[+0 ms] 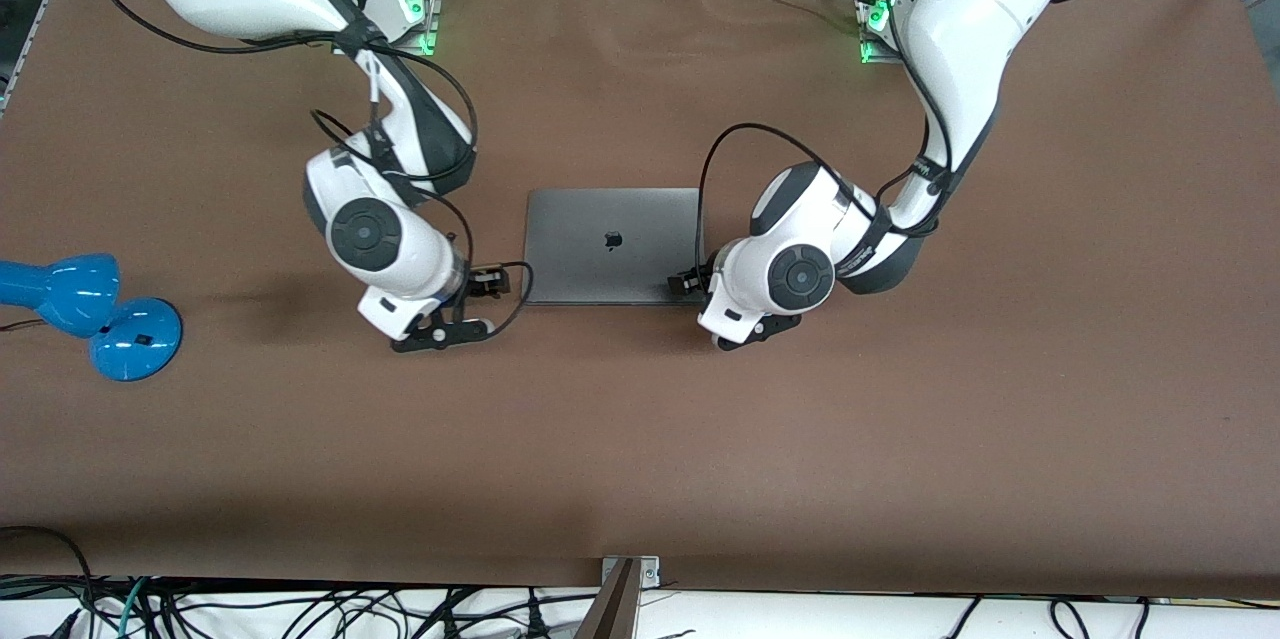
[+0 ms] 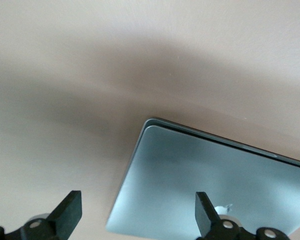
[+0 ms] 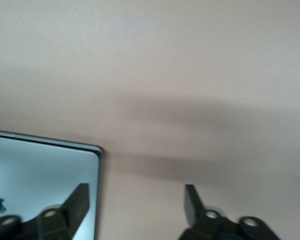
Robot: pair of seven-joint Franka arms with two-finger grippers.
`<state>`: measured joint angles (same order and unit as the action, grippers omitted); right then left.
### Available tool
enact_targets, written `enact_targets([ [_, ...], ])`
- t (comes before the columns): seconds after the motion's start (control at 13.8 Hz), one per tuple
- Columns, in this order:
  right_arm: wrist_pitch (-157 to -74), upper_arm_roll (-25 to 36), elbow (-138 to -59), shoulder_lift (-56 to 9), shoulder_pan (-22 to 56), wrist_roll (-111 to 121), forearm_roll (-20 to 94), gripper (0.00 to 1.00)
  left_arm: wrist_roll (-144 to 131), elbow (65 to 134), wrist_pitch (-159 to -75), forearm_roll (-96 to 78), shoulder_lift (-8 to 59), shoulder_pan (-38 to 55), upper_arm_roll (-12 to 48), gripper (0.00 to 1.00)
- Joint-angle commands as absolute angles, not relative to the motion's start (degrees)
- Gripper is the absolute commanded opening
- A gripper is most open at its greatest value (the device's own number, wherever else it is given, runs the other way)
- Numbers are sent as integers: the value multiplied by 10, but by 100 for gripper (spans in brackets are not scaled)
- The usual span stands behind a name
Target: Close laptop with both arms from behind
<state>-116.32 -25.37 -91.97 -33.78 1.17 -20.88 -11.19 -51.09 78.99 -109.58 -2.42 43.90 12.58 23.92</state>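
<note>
The space-grey laptop (image 1: 612,245) lies shut and flat in the middle of the table, lid up with the dark apple logo showing. My left gripper (image 1: 688,282) is open and low at the laptop's corner nearest the front camera, toward the left arm's end. In the left wrist view the gripper (image 2: 138,214) straddles a lid corner (image 2: 199,175). My right gripper (image 1: 490,281) is open beside the other front corner. In the right wrist view the gripper (image 3: 136,204) is over bare table just off the laptop's edge (image 3: 40,175). Neither holds anything.
A blue desk lamp (image 1: 95,314) lies on the brown table (image 1: 640,439) toward the right arm's end, well away from the laptop. Black cables loop from both wrists over the laptop's sides.
</note>
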Motion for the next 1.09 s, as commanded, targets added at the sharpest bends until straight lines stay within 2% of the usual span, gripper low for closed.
enact_targets([
  [0.0, -1117, -255, -928, -292, -20, -158, -51, 100, -505, 829, -1046, -1, 346, 106, 240, 100],
  [0.14, -1072, -253, -928, -274, -53, -101, -47, 100, -469, 858, -1025, 1, 287, 85, 239, 100],
  [0.29, -1022, -241, -928, -247, -83, -49, -47, 100, -419, 917, -1022, 15, 211, 66, 240, 100],
  [0.51, -959, -177, -926, -208, -84, 1, -48, 100, -335, 973, -985, 15, 117, 33, 234, 100],
  [0.8, -889, -116, -885, -182, -83, 59, -54, 100, -212, 1001, -924, 12, 21, 54, 136, 100],
  [1.01, -848, -104, -865, -146, -78, 51, -59, 100, -164, 1005, -903, 8, -17, 71, 65, 100],
])
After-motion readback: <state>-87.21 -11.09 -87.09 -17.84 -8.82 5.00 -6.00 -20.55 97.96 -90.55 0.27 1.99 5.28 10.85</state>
